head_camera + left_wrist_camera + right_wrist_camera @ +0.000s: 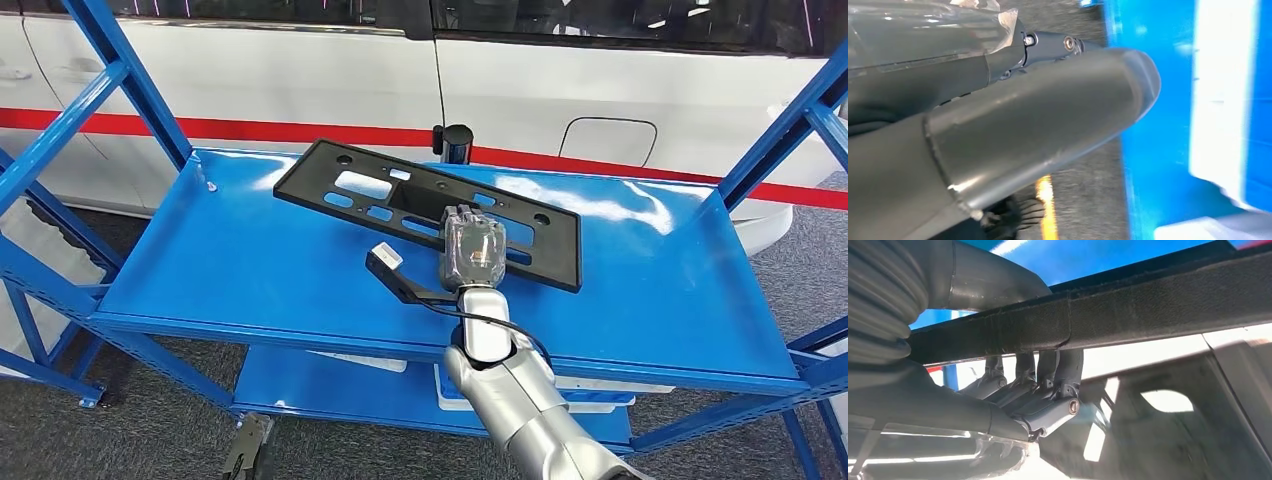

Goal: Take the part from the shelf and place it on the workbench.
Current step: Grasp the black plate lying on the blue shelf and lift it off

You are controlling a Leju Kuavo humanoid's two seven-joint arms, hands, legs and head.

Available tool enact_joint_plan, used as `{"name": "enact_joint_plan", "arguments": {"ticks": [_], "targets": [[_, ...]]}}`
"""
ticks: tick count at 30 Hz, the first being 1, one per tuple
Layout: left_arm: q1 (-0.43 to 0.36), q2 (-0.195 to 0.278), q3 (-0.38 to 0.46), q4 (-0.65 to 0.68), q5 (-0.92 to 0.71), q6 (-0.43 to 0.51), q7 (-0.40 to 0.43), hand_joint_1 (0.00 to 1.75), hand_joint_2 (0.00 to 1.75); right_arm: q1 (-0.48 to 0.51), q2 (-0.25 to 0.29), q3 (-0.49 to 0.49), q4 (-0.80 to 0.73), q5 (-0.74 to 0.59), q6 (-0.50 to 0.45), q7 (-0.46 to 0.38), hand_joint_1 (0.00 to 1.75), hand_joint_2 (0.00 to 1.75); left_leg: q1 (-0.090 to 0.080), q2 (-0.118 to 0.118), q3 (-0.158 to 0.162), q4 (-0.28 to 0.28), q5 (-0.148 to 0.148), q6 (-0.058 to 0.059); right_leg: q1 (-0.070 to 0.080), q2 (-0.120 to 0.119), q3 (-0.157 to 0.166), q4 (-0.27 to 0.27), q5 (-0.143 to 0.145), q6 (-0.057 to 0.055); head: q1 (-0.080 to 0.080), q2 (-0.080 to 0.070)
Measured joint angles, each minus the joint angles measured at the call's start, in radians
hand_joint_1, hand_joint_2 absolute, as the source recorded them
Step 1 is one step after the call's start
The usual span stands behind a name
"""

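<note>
The part (430, 208), a flat black frame with cut-outs, is held slantwise above the blue shelf (250, 270), running from near the back left corner toward the middle, its near edge well short of the front edge. The right hand (472, 250) reaches over the front edge and has that near edge: in the right wrist view the fingers (1048, 370) hook over one face of the rim while the thumb (993, 280) presses on the other, so the hand holds the part (1148, 305) in a narrow pinch. The left hand (1013, 130) hangs beside the shelf; it is wide open.

The grip sits on one long edge only. As I judge it, carrying it from there may let the far end sag or swing, twist out of the pinch, or catch a blue upright (120, 60).
</note>
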Motion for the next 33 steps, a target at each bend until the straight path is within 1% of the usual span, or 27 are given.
{"name": "enact_joint_plan", "arguments": {"ticks": [1,3,5,7,10,16,20,25,26,30,31,32,33], "targets": [[-0.001,-0.001,-0.001,-0.001,-0.004,0.018,-0.036,0.00,0.00,0.015,-0.007,-0.006,-0.046,0.000,0.007,-0.017,1.75,1.75,0.000,0.000,0.000,0.000,0.000,0.000,0.000,0.000,0.000,0.000,0.000,0.000,0.000,0.000],[-0.005,-0.005,-0.005,-0.003,-0.013,0.052,-0.094,0.00,0.87,0.048,-0.020,-0.022,-0.143,0.000,0.019,-0.052,1.75,1.75,0.000,0.000,-0.001,0.000,0.000,0.000,0.000,0.000,-0.001,0.000,0.000,0.000,0.000,0.000],[-0.010,-0.008,-0.011,-0.005,-0.016,0.039,-0.120,0.00,1.75,0.084,-0.029,-0.048,-0.254,0.000,0.025,-0.106,1.75,1.75,0.000,0.000,-0.001,0.000,0.000,0.000,0.000,0.000,-0.001,0.000,0.000,0.000,0.000,0.000],[-0.014,-0.010,-0.019,-0.007,-0.015,0.009,-0.127,0.00,1.75,0.116,-0.033,-0.077,-0.362,0.000,0.026,-0.158,1.75,1.75,0.000,0.000,-0.001,0.000,0.000,0.000,0.000,0.000,-0.001,0.000,0.000,0.000,0.000,0.000],[-0.020,-0.017,-0.029,-0.008,-0.014,-0.007,-0.130,0.00,1.75,0.159,-0.034,-0.117,-0.515,0.001,0.021,-0.225,1.75,1.75,0.000,0.000,-0.001,0.000,0.000,0.000,0.000,0.000,-0.002,0.000,0.000,0.000,0.000,0.000],[-0.032,-0.024,-0.043,-0.008,0.000,-0.018,-0.117,0.00,1.75,0.220,-0.035,-0.160,-0.746,-0.007,-0.004,-0.305,1.75,1.75,0.000,0.000,-0.001,0.000,0.000,0.000,0.000,0.000,-0.002,0.000,0.000,0.000,0.000,0.000],[-0.038,-0.025,-0.051,-0.008,0.002,-0.028,-0.079,0.00,1.75,0.234,-0.038,-0.166,-0.832,-0.043,-0.010,-0.332,1.75,1.75,0.000,0.000,-0.001,0.000,0.000,0.000,0.000,0.000,-0.002,0.000,0.000,0.000,0.000,0.000],[-0.042,-0.024,-0.043,-0.008,0.078,-0.118,0.011,0.00,1.75,0.235,-0.038,-0.168,-0.862,-0.139,-0.013,-0.359,1.75,1.75,0.000,0.000,-0.001,0.000,0.000,0.000,0.000,0.000,-0.001,0.000,0.000,0.000,0.000,0.000],[-0.041,-0.023,-0.034,-0.008,0.103,-0.130,0.027,0.00,1.75,0.235,-0.038,-0.168,-0.863,-0.170,-0.013,-0.368,1.75,1.75,-0.001,0.000,-0.002,0.002,-0.001,0.001,-0.001,0.000,0.000,-0.001,0.001,0.001,0.000,0.000],[-0.039,-0.014,0.005,-0.007,0.159,-0.125,0.088,0.00,1.75,0.228,-0.034,-0.171,-0.863,-0.302,-0.011,-0.404,1.75,1.75,-0.003,0.000,-0.006,0.009,-0.008,0.015,-0.016,0.000,0.000,-0.004,0.003,0.012,-0.001,0.000],[-0.037,-0.011,0.012,-0.007,0.161,-0.121,0.093,0.00,1.75,0.225,-0.032,-0.172,-0.864,-0.323,-0.010,-0.408,1.75,1.75,-0.001,0.000,-0.003,0.004,-0.003,0.020,-0.015,0.000,-0.001,-0.004,0.002,0.014,-0.001,0.000],[-0.036,-0.008,0.017,-0.007,0.163,-0.118,0.096,0.00,1.75,0.222,-0.029,-0.174,-0.864,-0.335,-0.010,-0.411,1.75,1.75,0.001,0.002,0.001,-0.003,0.002,0.025,-0.014,-0.001,-0.003,0.003,-0.003,0.016,0.000,0.000],[-0.036,-0.007,0.022,-0.007,0.164,-0.117,0.098,0.00,1.75,0.218,-0.028,-0.176,-0.864,-0.349,-0.008,-0.415,1.75,1.75,0.002,0.003,0.006,-0.010,0.009,0.032,-0.014,-0.002,-0.012,0.023,-0.018,0.014,0.000,0.000]]}}
